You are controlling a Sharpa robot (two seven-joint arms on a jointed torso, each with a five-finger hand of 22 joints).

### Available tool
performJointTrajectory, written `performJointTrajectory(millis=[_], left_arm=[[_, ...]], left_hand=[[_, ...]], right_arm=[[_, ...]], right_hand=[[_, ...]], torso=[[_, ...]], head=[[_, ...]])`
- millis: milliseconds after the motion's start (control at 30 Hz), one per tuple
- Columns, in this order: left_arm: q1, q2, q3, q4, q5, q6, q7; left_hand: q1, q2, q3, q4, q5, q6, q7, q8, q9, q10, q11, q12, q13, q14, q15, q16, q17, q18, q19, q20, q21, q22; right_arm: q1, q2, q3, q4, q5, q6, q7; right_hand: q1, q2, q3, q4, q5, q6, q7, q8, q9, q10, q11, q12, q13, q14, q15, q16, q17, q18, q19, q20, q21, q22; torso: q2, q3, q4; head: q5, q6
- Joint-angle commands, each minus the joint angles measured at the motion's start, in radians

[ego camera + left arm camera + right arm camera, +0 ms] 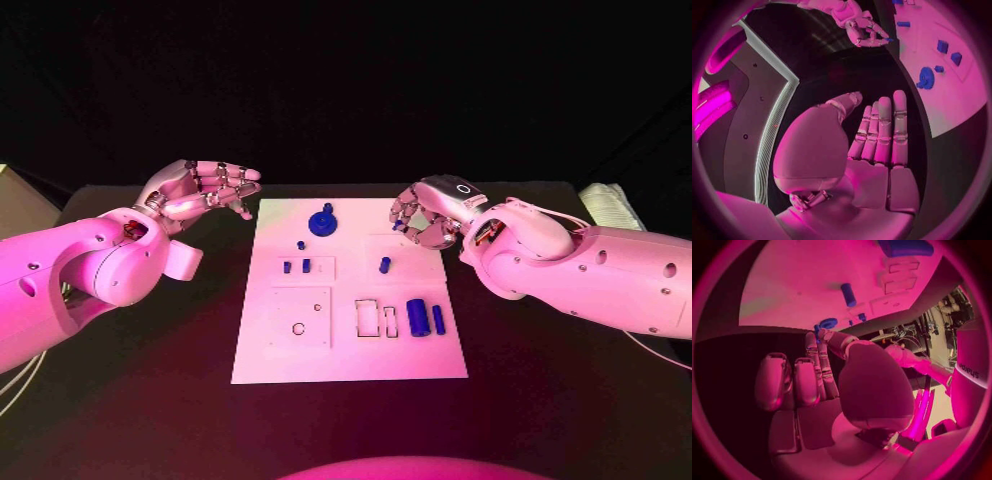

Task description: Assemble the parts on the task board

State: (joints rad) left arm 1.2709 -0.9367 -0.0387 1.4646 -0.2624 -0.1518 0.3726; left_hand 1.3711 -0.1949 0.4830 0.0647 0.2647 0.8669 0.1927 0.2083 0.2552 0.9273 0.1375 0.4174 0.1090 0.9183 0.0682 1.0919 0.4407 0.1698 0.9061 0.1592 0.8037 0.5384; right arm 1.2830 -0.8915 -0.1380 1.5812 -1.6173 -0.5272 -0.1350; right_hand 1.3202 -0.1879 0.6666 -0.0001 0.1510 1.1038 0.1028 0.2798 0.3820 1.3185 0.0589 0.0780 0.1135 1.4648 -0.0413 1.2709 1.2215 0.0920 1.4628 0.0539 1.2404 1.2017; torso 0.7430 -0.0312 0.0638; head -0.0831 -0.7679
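While the small blue plastic parts (417, 316) lay scattered on the flat white task board (351, 355) mid-table, the right hand (430, 212) hovered over its far right corner, seemingly pinching something tiny and blue, hard to identify. The left hand (202, 189), fingers loosely curled around nothing, waited off the board's left side.

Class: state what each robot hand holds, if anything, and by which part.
The left hand holds nothing. The right hand seems to pinch a small blue part at its fingertips; which end cannot be told.
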Motion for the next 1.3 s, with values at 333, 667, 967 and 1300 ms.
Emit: performJointTrajectory(millis=[333, 667, 967, 1300], left_arm=[[-0.003, 0.009, 0.001, 0.000, 0.011, 0.007, 0.005], [-0.004, 0.013, 0.001, 0.005, 0.018, 0.003, 0.006], [-0.004, 0.018, 0.001, 0.011, 0.024, 0.005, 0.003], [-0.004, 0.019, 0.001, 0.014, 0.026, 0.005, 0.003]], left_hand=[[0.010, -0.001, 0.001, -0.006, 0.004, 0.002, 0.007, 0.001, -0.002, -0.009, 0.003, 0.003, -0.002, -0.001, 0.001, -0.006, -0.002, 0.014, 0.008, 0.001, -0.005, -0.002], [0.010, -0.001, 0.001, -0.006, 0.004, 0.000, 0.008, 0.000, -0.002, -0.010, 0.004, 0.003, -0.003, -0.001, 0.002, -0.007, -0.002, 0.013, 0.008, 0.001, -0.005, -0.002], [0.007, 0.000, -0.001, -0.003, 0.004, -0.003, 0.010, -0.002, -0.004, -0.013, 0.006, 0.002, -0.004, -0.002, 0.004, -0.008, -0.003, 0.013, 0.007, 0.002, -0.006, -0.002], [0.007, 0.000, -0.001, -0.002, 0.004, -0.003, 0.011, -0.002, -0.004, -0.014, 0.006, 0.002, -0.004, -0.002, 0.004, -0.008, -0.003, 0.013, 0.007, 0.003, -0.007, -0.003]], right_arm=[[-0.020, 0.005, 0.001, 0.144, 0.052, -0.090, 0.083], [-0.078, 0.082, -0.010, 0.159, 0.008, -0.071, 0.081], [-0.120, 0.159, -0.020, 0.117, -0.075, -0.008, 0.002], [-0.144, 0.206, -0.024, 0.084, -0.118, 0.009, -0.042]], right_hand=[[0.011, 0.015, 0.003, -0.008, 0.004, 0.003, 0.002, 0.005, 0.004, 0.033, -0.026, -0.002, 0.001, 0.051, -0.006, 0.005, -0.003, -0.014, 0.008, -0.002, 0.004, 0.003], [0.010, 0.015, 0.004, -0.009, 0.006, 0.002, 0.002, 0.005, 0.005, 0.033, -0.025, -0.003, 0.001, 0.051, -0.006, 0.006, -0.002, -0.014, 0.008, -0.002, 0.004, 0.003], [0.009, 0.015, 0.006, -0.010, 0.007, 0.000, 0.003, 0.005, 0.007, 0.032, -0.025, -0.005, 0.002, 0.050, -0.005, 0.004, -0.005, -0.013, 0.006, -0.002, 0.002, 0.001], [0.009, 0.016, 0.006, -0.010, 0.007, -0.001, 0.004, 0.006, 0.007, 0.032, -0.024, -0.005, 0.002, 0.050, -0.005, 0.005, -0.004, -0.013, 0.006, -0.002, 0.002, 0.001]], torso=[[0.000, -0.0021, 0.0024], [0.002, -0.0025, 0.0021], [0.003, -0.0035, 0.0027], [0.003, -0.0017, 0.0009]], head=[[0.032, 0.006], [0.075, 0.002], [0.095, -0.012], [0.113, -0.027]])
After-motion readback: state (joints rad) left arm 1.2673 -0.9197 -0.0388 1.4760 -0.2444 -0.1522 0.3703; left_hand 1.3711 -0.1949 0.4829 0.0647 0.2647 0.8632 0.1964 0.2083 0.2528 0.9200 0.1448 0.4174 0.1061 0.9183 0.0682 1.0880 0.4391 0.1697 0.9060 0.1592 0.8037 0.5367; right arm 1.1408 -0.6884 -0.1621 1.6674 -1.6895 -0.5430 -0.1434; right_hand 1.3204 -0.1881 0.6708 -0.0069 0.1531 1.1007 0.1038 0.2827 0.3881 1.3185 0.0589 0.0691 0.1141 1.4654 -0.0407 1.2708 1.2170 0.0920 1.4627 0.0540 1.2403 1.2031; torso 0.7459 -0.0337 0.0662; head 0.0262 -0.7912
